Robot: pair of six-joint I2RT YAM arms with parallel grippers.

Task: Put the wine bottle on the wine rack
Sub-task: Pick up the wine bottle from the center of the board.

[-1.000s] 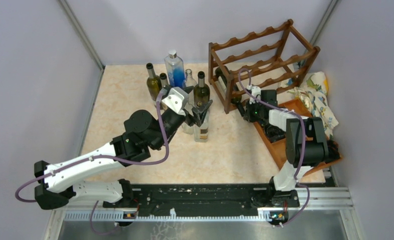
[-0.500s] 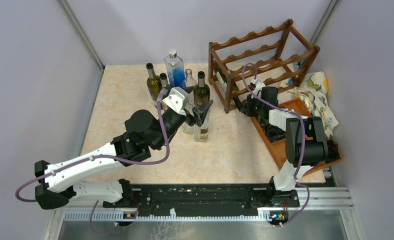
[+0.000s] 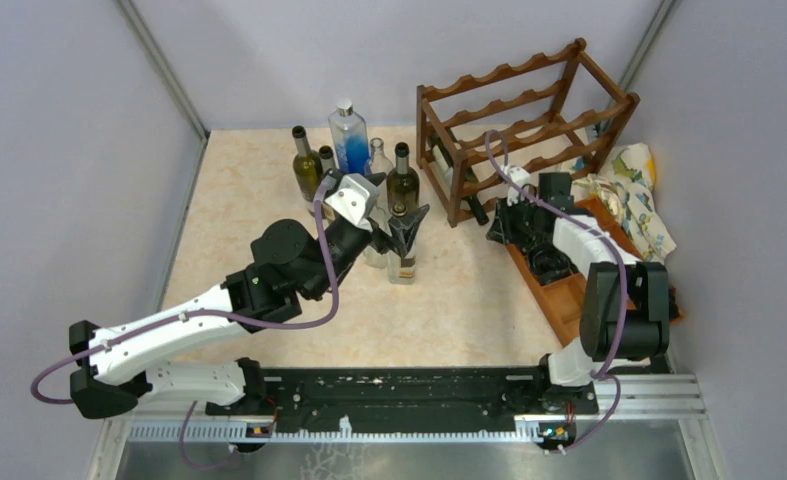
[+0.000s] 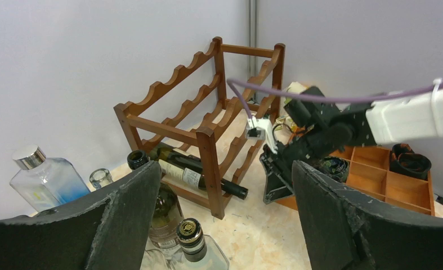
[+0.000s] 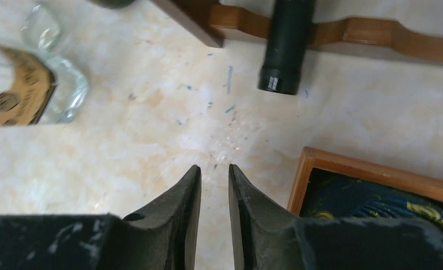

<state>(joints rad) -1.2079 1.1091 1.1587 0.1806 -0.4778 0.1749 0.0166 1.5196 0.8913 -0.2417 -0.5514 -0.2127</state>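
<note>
The left pincer [image 3: 406, 222] hangs over a cluster of standing bottles [image 3: 401, 182] near the middle of the counter [image 3: 259, 190], its two fingers spread wide with nothing between them. To the right, the right pincer [image 5: 213, 170] points down at bare counter. Its fingers are almost pressed together, leaving only a slim gap, and they hold nothing. It sits just beside the far-left corner of a flat wooden compartment tray [image 4: 376, 183].

Farther back stands the wine rack [image 4: 207, 163], its wavy rails rising in tiers. The wine bottle [image 4: 180, 171] lies on its side in the lowest tier, its base toward the standing bottles and its dark neck poking out past the front rail toward the right pincer, a little apart from the fingertips. A patterned cloth [image 3: 634, 190] lies crumpled right of the rack.
</note>
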